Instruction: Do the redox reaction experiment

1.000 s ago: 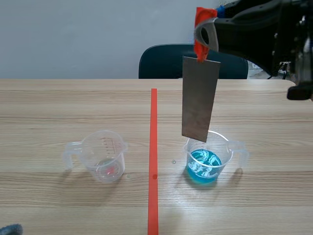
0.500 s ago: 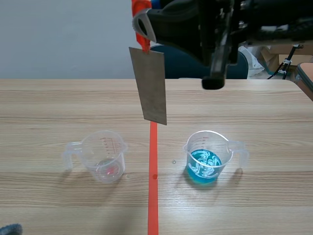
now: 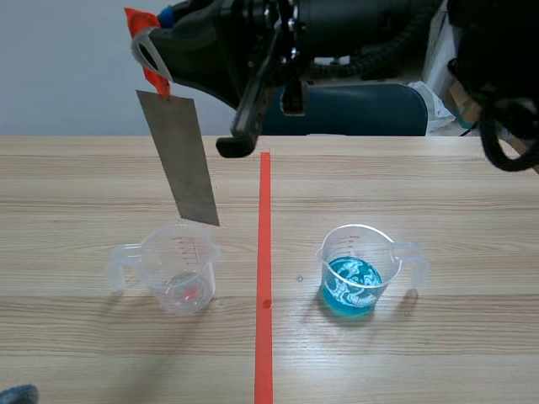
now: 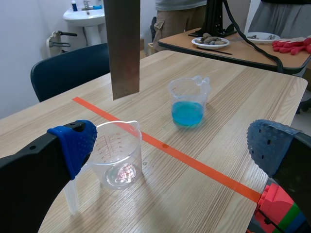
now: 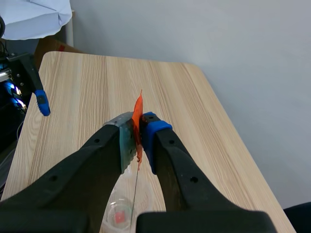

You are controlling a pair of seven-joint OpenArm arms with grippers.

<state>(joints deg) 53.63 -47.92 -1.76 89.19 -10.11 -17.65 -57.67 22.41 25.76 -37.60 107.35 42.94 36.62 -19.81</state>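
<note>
A grey metal strip (image 3: 181, 160) with an orange tab hangs tilted from my right gripper (image 3: 152, 59), which is shut on the tab (image 5: 138, 124). The right arm reaches across the top of the scene view to the left side. The strip's lower end hovers just above the rim of the clear beaker (image 3: 181, 271), which holds only a faint pink trace (image 4: 124, 172). A second beaker (image 3: 354, 273) with blue liquid stands right of the tape line. My left gripper (image 4: 172, 141) is raised, near the table's front, open, with the clear beaker (image 4: 116, 155) ahead of its left finger.
An orange tape line (image 3: 264, 252) runs down the table's middle. A dark blue chair (image 3: 362, 109) stands behind the far edge. Another table (image 4: 233, 46) with plates lies beyond the blue beaker (image 4: 188, 102). Coloured toy bricks (image 4: 277, 208) sit by my left gripper's right finger.
The right arm has carried the metal strip leftward, from over the blue beaker, across the tape line, to over the clear beaker. Both beakers stayed put.
</note>
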